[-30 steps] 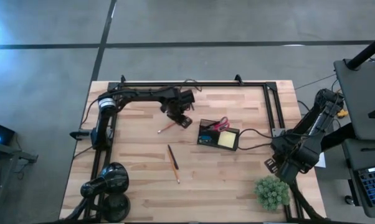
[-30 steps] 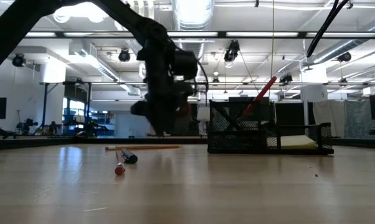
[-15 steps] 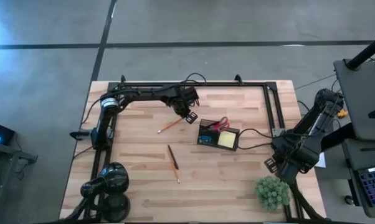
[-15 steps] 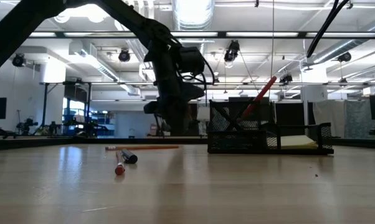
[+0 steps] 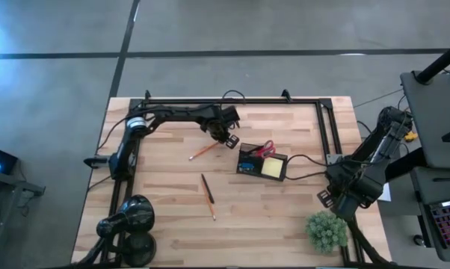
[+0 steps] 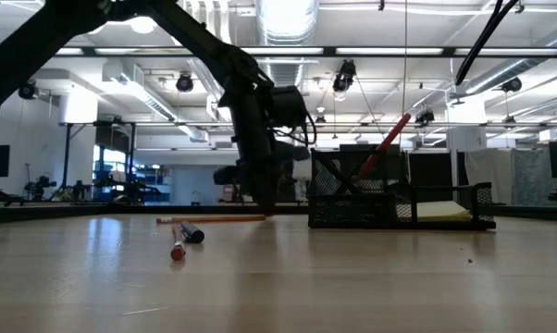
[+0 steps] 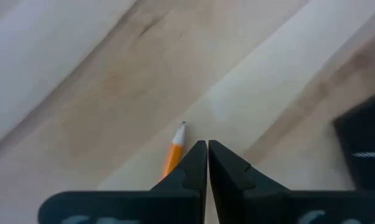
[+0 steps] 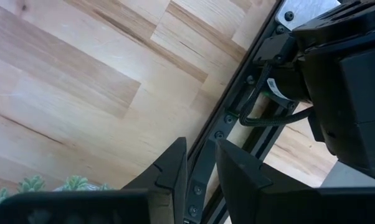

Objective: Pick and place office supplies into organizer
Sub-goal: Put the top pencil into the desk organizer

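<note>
An orange pencil (image 5: 202, 152) lies flat on the wooden table, its sharpened tip (image 7: 181, 128) toward the organizer. My left gripper (image 5: 229, 140) hangs low over that tip end, shut with nothing between its fingers (image 7: 207, 163); the pencil runs under the finger beside it. The dark organizer (image 5: 241, 167) holds red-handled scissors (image 5: 265, 147), a blue piece (image 5: 245, 165) and a yellow note pad (image 5: 272, 168). A dark pen and a second pencil (image 5: 208, 195) lie nearer the front. My right gripper (image 8: 201, 168) waits open at the table's right edge. My left gripper comes down from above at the orange pencil's tip end (image 7: 174, 151), fingers shut beside it. The pencil lies flat on the table. Whether a finger touches it, I cannot tell.
A green spiky plant ball (image 5: 326, 230) sits at the near right corner, and a black round lamp-like object (image 5: 130, 223) at the near left. A black frame rail (image 8: 237, 118) runs along the table's right edge. Bare wood lies in front of the organizer.
My left gripper has moved toward the organizer and come down closer to the table, and its fingers have shut. The orange pencil lies where it was.
</note>
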Motion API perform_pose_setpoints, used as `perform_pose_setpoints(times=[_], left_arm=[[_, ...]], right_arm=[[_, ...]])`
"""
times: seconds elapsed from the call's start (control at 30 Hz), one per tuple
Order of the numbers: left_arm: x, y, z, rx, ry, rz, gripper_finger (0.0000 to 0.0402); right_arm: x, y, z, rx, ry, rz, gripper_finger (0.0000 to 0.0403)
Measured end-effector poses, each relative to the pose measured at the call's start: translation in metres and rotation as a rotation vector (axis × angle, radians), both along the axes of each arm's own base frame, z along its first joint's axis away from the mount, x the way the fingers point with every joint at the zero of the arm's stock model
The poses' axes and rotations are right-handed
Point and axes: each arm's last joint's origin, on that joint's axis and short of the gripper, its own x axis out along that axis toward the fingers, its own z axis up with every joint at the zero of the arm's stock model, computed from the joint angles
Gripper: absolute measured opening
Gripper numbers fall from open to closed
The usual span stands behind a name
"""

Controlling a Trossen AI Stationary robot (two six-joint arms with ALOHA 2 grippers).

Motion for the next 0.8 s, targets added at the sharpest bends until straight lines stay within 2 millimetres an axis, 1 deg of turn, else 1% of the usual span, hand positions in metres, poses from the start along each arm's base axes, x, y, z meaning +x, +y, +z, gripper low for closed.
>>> perform_pose_setpoints(times=[0.1,0.27,0.43,0.8], left_arm=[[0.001,0.001,-0.004,-0.002,0.009,0.000,0.0000],[0.001,0.001,0.001,0.010,-0.002,0.003,0.0000],[0.003,0.004,0.007,0.084,0.004,0.027,0.0000],[-0.006,0.006,-0.003,0.068,0.050,0.066,0.0000]], right_arm=[[0.000,0.000,0.000,0.001,-0.001,-0.002,0.0077],[0.000,0.000,0.000,0.004,-0.004,-0.011,0.0077],[0.000,0.000,0.000,0.003,-0.004,-0.011,0.0077],[0.000,0.000,0.000,-0.001,-0.001,-0.011,0.0077]])
